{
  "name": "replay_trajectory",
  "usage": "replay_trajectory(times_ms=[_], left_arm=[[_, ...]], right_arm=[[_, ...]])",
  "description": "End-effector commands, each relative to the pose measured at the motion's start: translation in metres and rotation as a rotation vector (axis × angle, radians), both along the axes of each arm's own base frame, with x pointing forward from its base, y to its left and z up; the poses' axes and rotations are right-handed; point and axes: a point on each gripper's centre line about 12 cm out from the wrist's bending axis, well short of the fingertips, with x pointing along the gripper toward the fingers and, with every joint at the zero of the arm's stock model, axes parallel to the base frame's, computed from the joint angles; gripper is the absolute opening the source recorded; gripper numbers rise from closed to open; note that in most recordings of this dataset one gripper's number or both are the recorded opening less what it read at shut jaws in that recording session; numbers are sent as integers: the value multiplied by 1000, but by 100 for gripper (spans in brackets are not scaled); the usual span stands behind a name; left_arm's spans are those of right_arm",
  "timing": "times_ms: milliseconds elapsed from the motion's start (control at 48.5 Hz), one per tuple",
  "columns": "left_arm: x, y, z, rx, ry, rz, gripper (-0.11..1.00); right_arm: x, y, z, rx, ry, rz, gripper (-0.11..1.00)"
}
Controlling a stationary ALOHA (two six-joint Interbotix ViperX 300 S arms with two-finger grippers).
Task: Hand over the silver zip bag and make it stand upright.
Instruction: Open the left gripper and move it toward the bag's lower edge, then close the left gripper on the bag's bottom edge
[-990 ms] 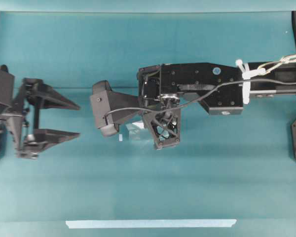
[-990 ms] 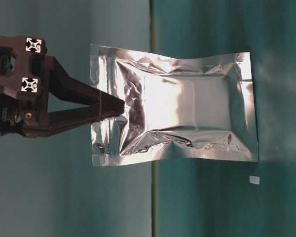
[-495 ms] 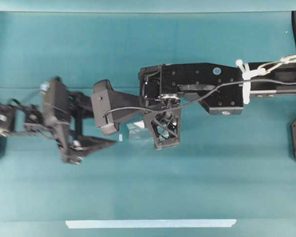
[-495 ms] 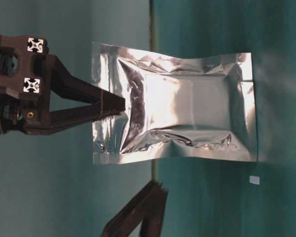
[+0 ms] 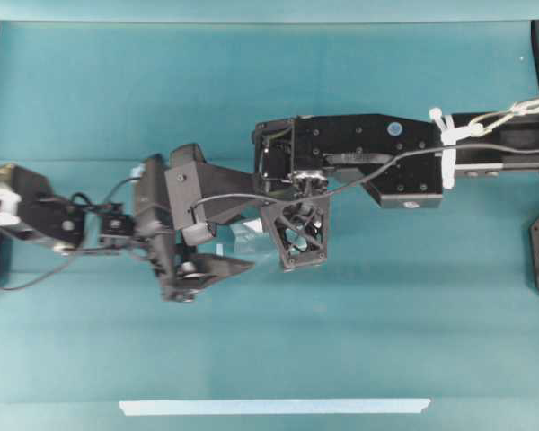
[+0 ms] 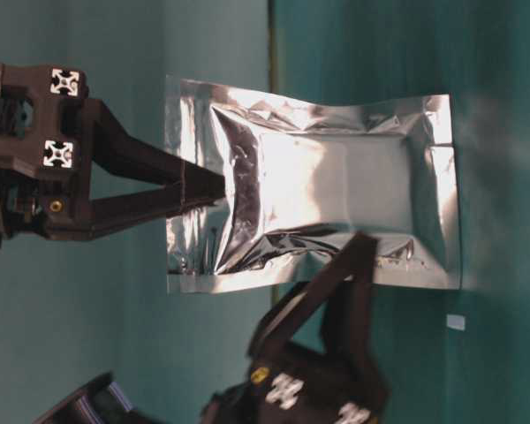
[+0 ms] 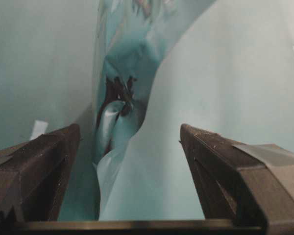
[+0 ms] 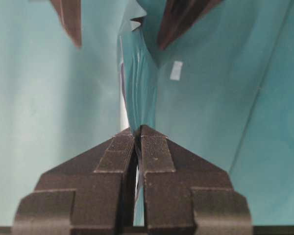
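shiny silver zip bag [image 6: 336, 199], black pincer [image 6: 214, 188], teal table [image 5: 251, 90]

Silver zip bag [image 6: 327, 208] is being held off the table [image 5: 278, 99] at mid-workspace, pinched by one sealed edge in the right gripper [image 8: 137, 134], which is being reached in from the right in overhead view. Left gripper [image 7: 132, 161] is being positioned from the opposite side w/ one finger on either side of the bag's free end, not touching. Tape strip [image 5: 274, 407] is lying near the table's front edge, well apart from both.

bag [image 6: 327, 216] sides: free | top edge: right pincer [image 6: 203, 190]
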Motion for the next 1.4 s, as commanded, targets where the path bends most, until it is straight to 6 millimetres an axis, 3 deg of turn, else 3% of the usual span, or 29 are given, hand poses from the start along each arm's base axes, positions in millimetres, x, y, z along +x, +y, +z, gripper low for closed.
replay_trajectory(times_ms=[0,268,743,887,1135,1382], left_arm=[[11,-1,0,0,-23,-4,90],[29,4,-4,0,-34,8,90],[28,6,-9,-1,-18,14,86],[28,9,-11,17,-6,16,74],[28,12,-12,103,4,0,28],[27,13,-13,118,14,-3,27]], right_arm=[[0,1,5,1,-17,-7,2],[-1,1,5,1,-16,-7,2],[-1,1,4,1,-16,-9,2],[0,2,4,3,-16,-9,2],[0,3,4,3,-16,-6,2],[-2,5,1,4,-6,-3,2]])
